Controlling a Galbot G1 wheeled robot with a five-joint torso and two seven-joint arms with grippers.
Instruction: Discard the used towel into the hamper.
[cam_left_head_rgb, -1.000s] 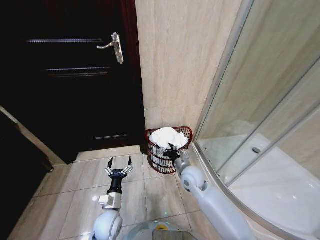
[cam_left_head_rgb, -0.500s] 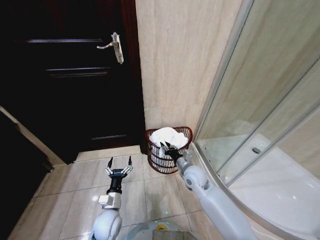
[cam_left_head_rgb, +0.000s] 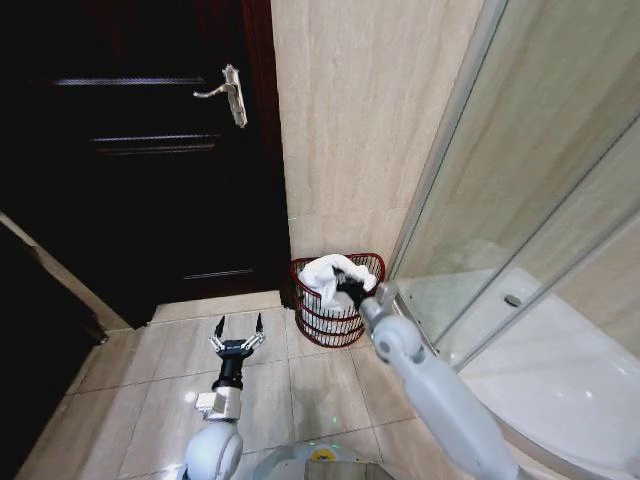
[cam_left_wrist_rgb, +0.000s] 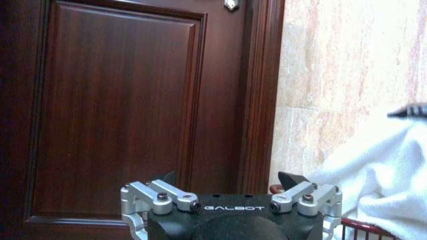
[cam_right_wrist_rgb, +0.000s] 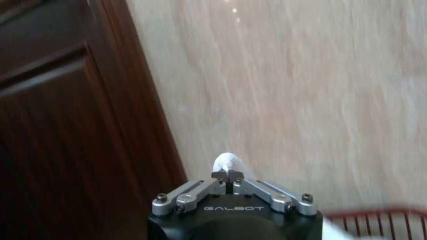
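The hamper (cam_left_head_rgb: 318, 318), a dark red open-weave basket, stands on the floor against the tiled wall, between the door and the shower. The white towel (cam_left_head_rgb: 322, 272) lies heaped in it and rises above its rim. My right gripper (cam_left_head_rgb: 347, 286) is over the hamper's right side, shut on a fold of the towel. In the right wrist view its fingertips (cam_right_wrist_rgb: 227, 175) meet with a tuft of towel (cam_right_wrist_rgb: 227, 161) pinched between them, and the hamper's rim (cam_right_wrist_rgb: 373, 215) shows below. My left gripper (cam_left_head_rgb: 238, 326) hangs open over the floor tiles, left of the hamper, holding nothing.
A dark wooden door (cam_left_head_rgb: 150, 160) with a metal handle (cam_left_head_rgb: 226, 92) stands to the left of the hamper. The glass shower enclosure (cam_left_head_rgb: 520, 230) and its curved white base (cam_left_head_rgb: 560, 370) border the right. Beige floor tiles (cam_left_head_rgb: 150, 385) spread in front.
The right gripper was at the hamper's front rim, stood open half a second ago, and has now shut on the towel and risen slightly. The left arm has not moved.
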